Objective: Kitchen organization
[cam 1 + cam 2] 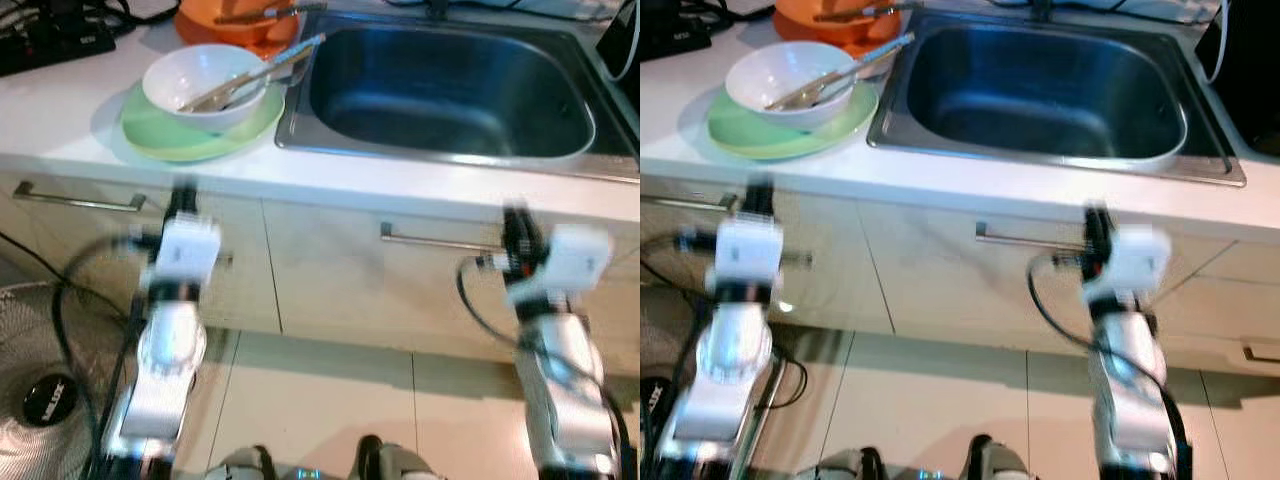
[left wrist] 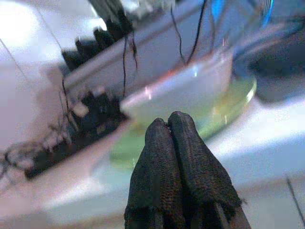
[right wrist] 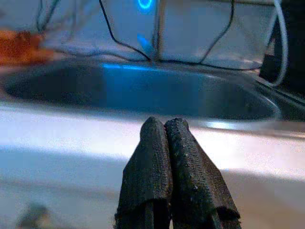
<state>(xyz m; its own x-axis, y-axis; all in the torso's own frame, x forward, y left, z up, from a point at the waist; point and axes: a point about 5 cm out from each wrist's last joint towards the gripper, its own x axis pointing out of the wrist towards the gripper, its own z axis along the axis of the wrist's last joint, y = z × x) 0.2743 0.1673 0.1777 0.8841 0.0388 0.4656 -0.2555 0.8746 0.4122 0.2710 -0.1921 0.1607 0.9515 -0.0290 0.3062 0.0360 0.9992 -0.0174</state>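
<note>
Home kitchen: steel sink (image 1: 450,90), cabinets (image 1: 330,260).

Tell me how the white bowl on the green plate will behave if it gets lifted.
The white bowl looks hard and glossy, so probably rigid, breakable and somewhat slippery. The utensils resting in it stick out past its rim, so they may slide or tip out. It sits loose on the green plate, which should stay behind.
</note>
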